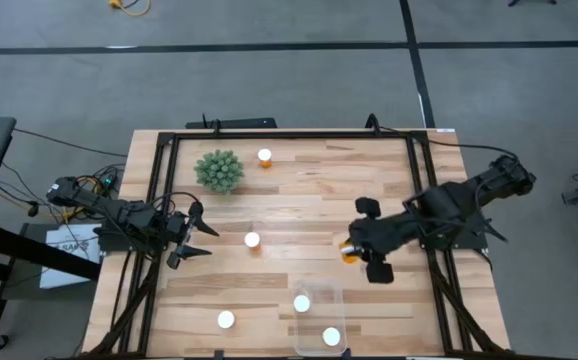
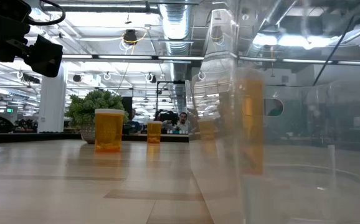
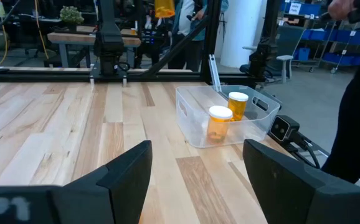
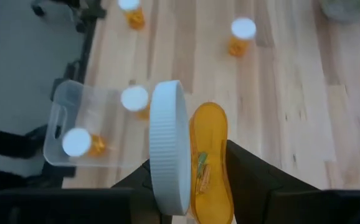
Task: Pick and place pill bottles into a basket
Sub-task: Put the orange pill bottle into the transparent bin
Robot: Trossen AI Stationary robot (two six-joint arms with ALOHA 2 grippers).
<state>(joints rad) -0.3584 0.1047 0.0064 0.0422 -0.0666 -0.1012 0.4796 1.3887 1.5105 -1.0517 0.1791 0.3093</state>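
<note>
My right gripper (image 1: pixel 352 250) is shut on an orange pill bottle (image 4: pixel 210 149) with a white cap (image 4: pixel 167 143), above the table, a little far-right of the clear basket (image 1: pixel 321 292). Two bottles (image 1: pixel 302 303) (image 1: pixel 331 337) stand in the basket. Three bottles stand on the table: at the far side (image 1: pixel 265 156), in the middle (image 1: pixel 252 240) and near the front edge (image 1: pixel 226 320). My left gripper (image 1: pixel 197 236) is open and empty at the table's left side, left of the middle bottle. My right gripper holds the bottle between its two fingers, one finger (image 4: pixel 141 177) on the cap side and the other (image 4: pixel 250 168) beside the orange body (image 4: pixel 217 174). The bottle lies sideways across the gap, cap edge-on to the wrist camera. It is lifted clear of the table.
A spiky green plant (image 1: pixel 219 171) stands at the far left of the table. A black metal frame (image 1: pixel 289 135) runs along the table's far, left and right sides. Bare wood lies between the middle bottle and the basket.
</note>
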